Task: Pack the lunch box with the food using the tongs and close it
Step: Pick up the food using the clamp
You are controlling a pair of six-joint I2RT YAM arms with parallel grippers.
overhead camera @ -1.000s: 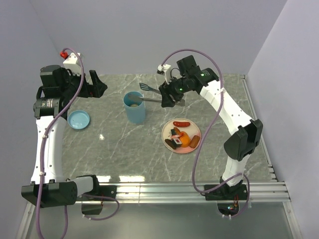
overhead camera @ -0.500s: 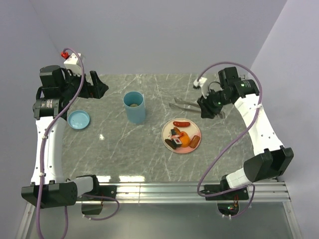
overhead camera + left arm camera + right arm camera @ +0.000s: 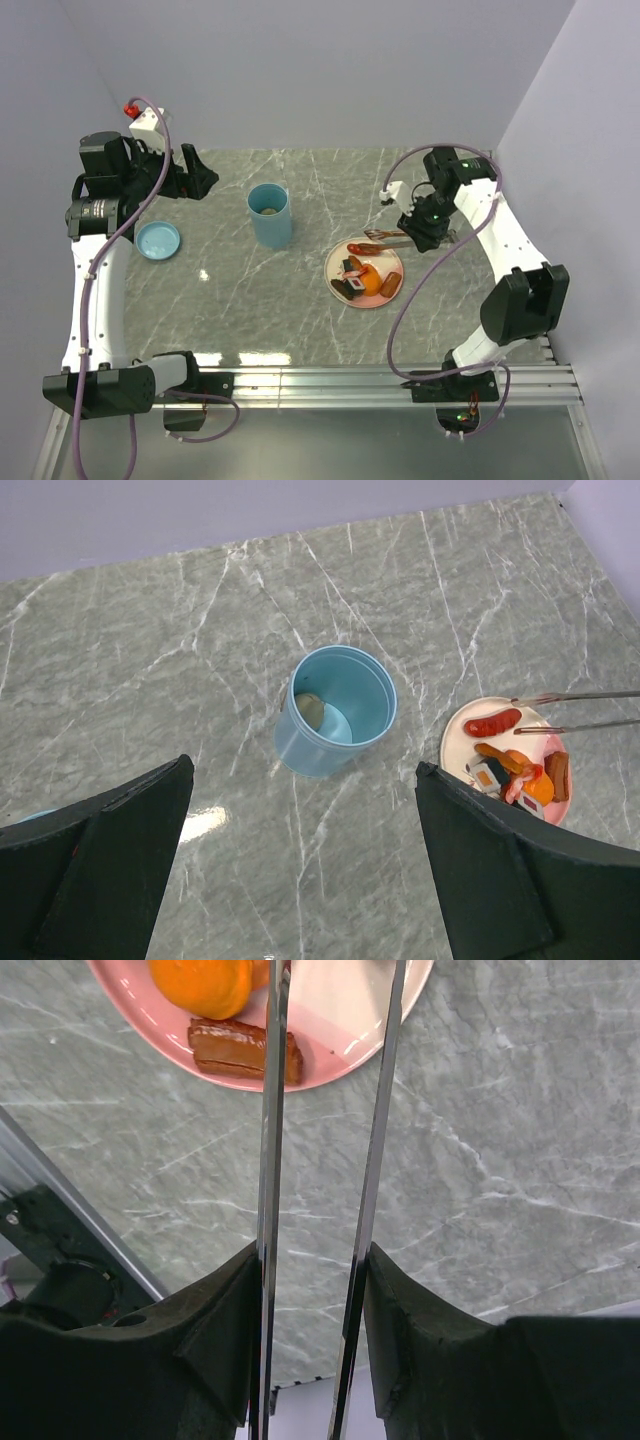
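Clamping the tongs (image 3: 272, 1160), the right end effector (image 3: 312, 1255) sits half-closed (left end effector (image 3: 200, 175) gapes, empty).

Gripper (image 3: 312, 1285) pinches tongs (image 3: 271, 1140) — tips over pink plate (image 3: 340, 1015).

All three downward views share the plate (image 3: 338, 256).

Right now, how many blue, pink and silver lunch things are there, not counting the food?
Blue: 2, the lunch box and its lid
Pink: 1, the plate
Silver: 1, the tongs
Total: 4
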